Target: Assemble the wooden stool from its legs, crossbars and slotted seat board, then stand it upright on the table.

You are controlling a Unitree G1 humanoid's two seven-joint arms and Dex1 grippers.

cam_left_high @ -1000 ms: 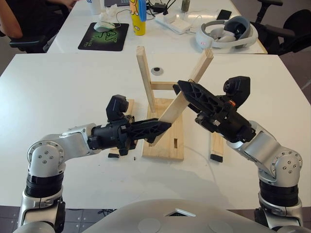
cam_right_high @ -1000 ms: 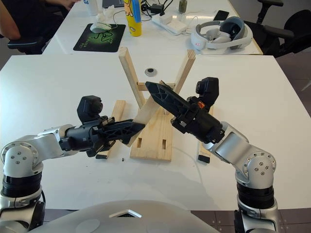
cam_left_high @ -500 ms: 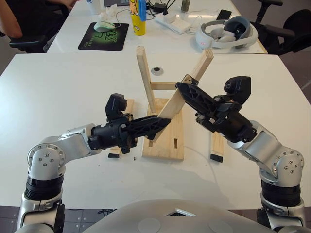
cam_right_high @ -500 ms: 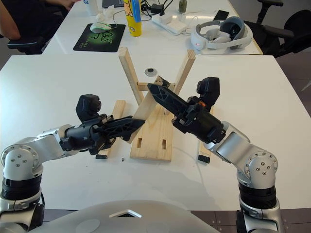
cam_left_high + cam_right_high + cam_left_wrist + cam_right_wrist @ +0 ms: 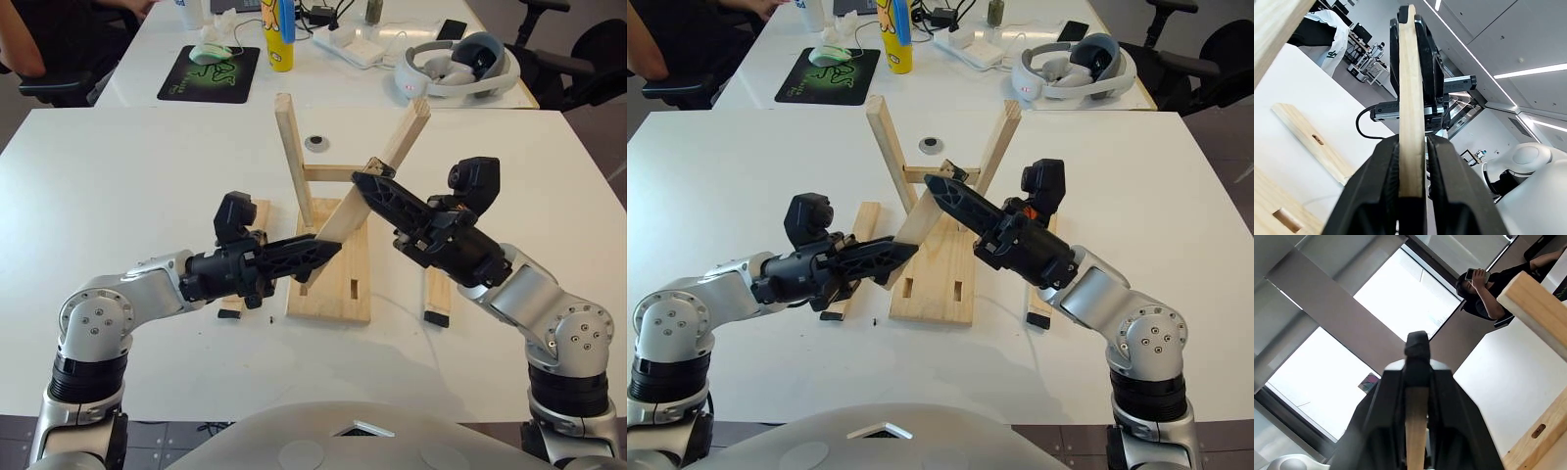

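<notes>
Well, in the left eye view the left end effector (image 5: 333, 249) is pinching the low end of a tilted leg (image 5: 400, 139), just over the seat board (image 5: 338, 299) lying flat on the surface (image 5: 147, 166). The right end effector (image 5: 361, 178) is squeezing the same leg higher up, hiding part of its upper end. A second leg (image 5: 296, 157) is leaning the other way, with a crossbar (image 5: 328, 173) joining it to a third leg. In the left wrist view, fingers (image 5: 1376, 186) are clamping the wood. In the right wrist view, fingers (image 5: 1383, 421) are hiding most of it.

Seat board (image 5: 328, 299): slotted pale wood — you see it lying flat.
Slanted leg (image 5: 407, 132): raised over the board — not joined to the crossbar.
</notes>
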